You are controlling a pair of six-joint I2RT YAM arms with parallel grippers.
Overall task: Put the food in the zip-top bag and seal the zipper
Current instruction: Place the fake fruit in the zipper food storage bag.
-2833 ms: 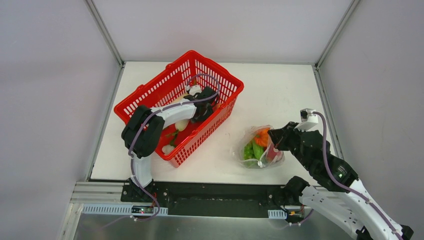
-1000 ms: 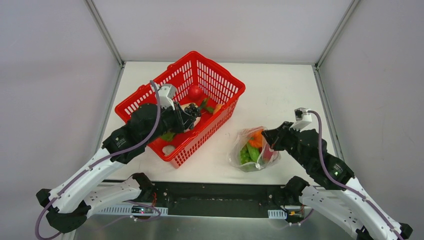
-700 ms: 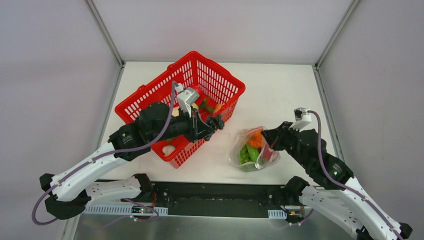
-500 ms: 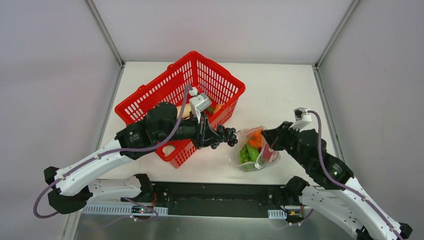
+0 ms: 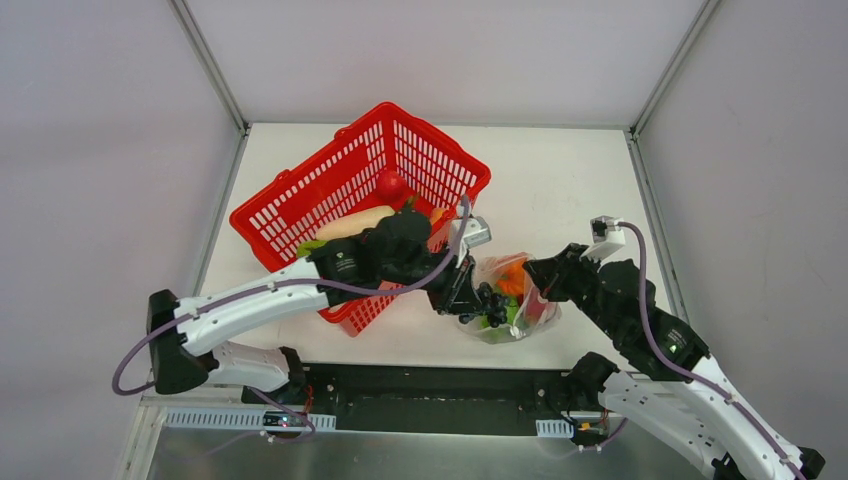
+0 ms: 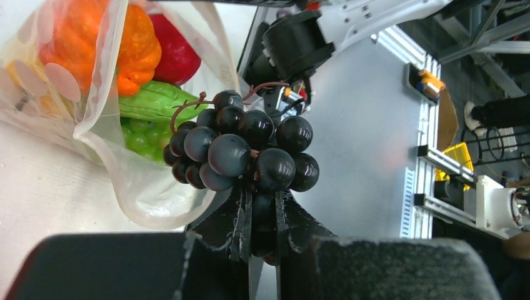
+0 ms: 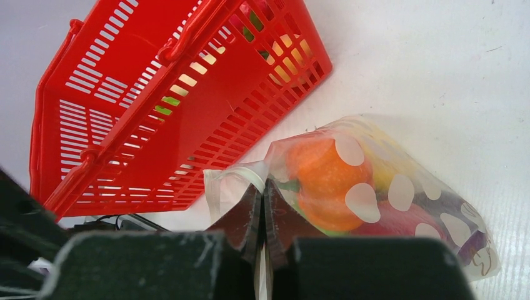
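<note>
- On the white counter, smooth and matte, we count one basket, one bag and two arms reaching over it.
- One red basket of hard plastic stands at the far left, its walls cut into rows of slots. Inside we see one round red fruit and one long pale radish; a green piece and an orange piece also show beside the arm.
- One zip-top bag lies on the counter to the right of the basket and apart from it. It is clear, floppy film printed with white dots, bulging and crumpled.
- Its zipper shows as one thin whitish strip along the raised edge.
- Our right hand is pinched tight on that edge beside the strip, holding the mouth up.
- Of the food, we count at least four pieces in the bag: one ribbed orange pumpkin shape, one glossy red piece, one bumpy green pod and one knobbly green piece below it.
- Our left hand is clamped on one bunch of grapes, gripping the lowest berries.
- The bunch has a dozen or so dark, shiny round berries and one thin brown stem. It hangs at the bag's open mouth, just beside the film; whether it has passed the rim we cannot tell.
</note>
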